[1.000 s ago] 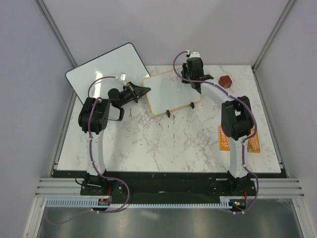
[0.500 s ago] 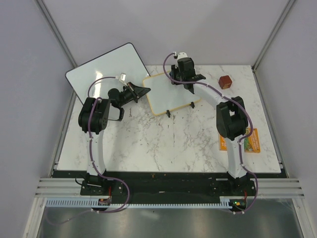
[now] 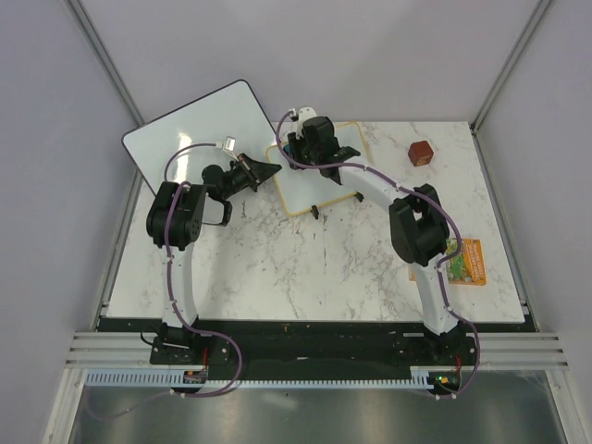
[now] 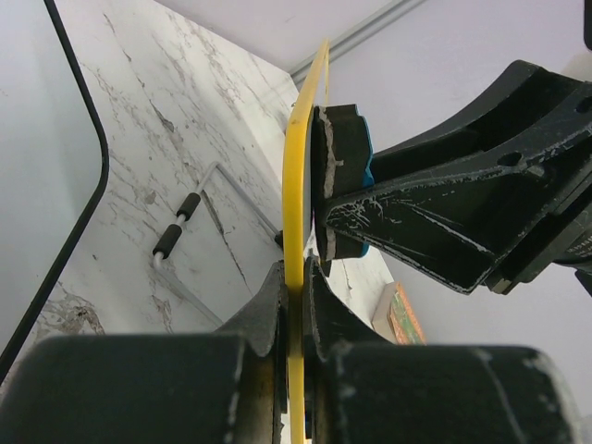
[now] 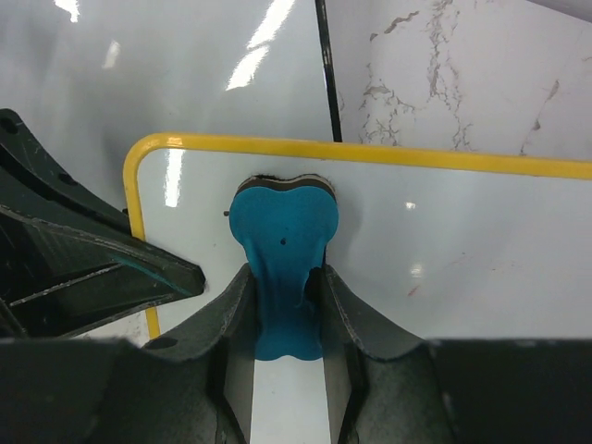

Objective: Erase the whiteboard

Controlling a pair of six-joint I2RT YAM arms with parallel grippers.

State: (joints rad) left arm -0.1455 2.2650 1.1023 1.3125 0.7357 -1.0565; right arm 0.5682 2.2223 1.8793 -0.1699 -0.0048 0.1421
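The whiteboard (image 3: 298, 187), with a tan-yellow frame and black feet, stands tilted on the marble table. My left gripper (image 3: 269, 169) is shut on its left frame edge; the left wrist view shows the yellow edge (image 4: 296, 176) clamped between the fingers (image 4: 296, 282). My right gripper (image 3: 315, 148) is shut on a blue eraser (image 5: 283, 231) and presses it on the white surface (image 5: 453, 250) near the board's upper left corner. The eraser's pad also shows in the left wrist view (image 4: 335, 176). A faint red speck (image 5: 412, 289) lies right of the eraser.
A larger frameless white board (image 3: 196, 129) with a thin black edge lies behind, at the far left. A red-brown block (image 3: 422, 153) sits at the back right. An orange box (image 3: 465, 262) lies at the right, by the right arm.
My right gripper has slid the eraser leftward across the whiteboard, from its right end to its upper left corner. The left gripper has stayed clamped on the frame.
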